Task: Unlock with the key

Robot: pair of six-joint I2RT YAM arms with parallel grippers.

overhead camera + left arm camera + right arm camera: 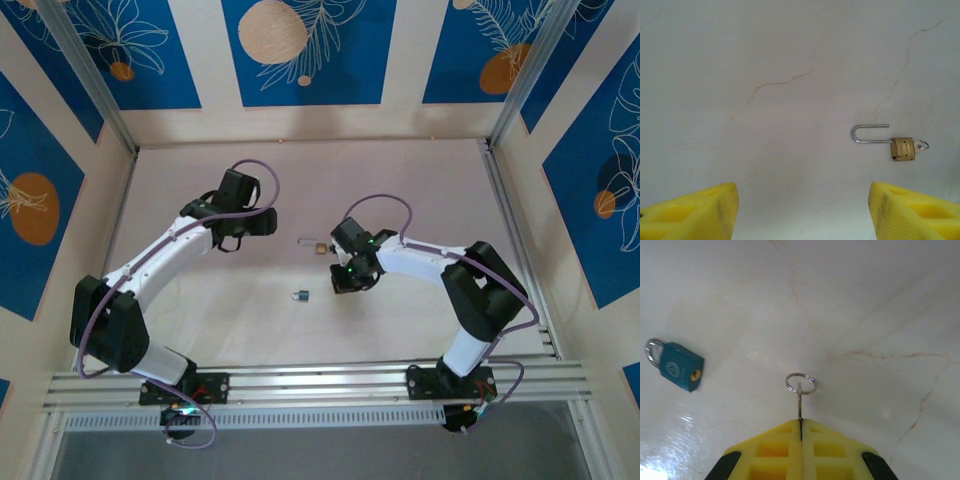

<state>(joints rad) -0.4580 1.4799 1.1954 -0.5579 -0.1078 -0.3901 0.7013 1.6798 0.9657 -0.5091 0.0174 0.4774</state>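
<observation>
Edgewise, slim silver key [799, 410], ring-tipped

The right gripper [801, 429] pinches the key [799, 407]
The key's silver ring [801, 383] sticks out past the yellow fingers [775, 450]. A blue padlock [679, 367] lies apart on the white table [865, 300].
</observation>
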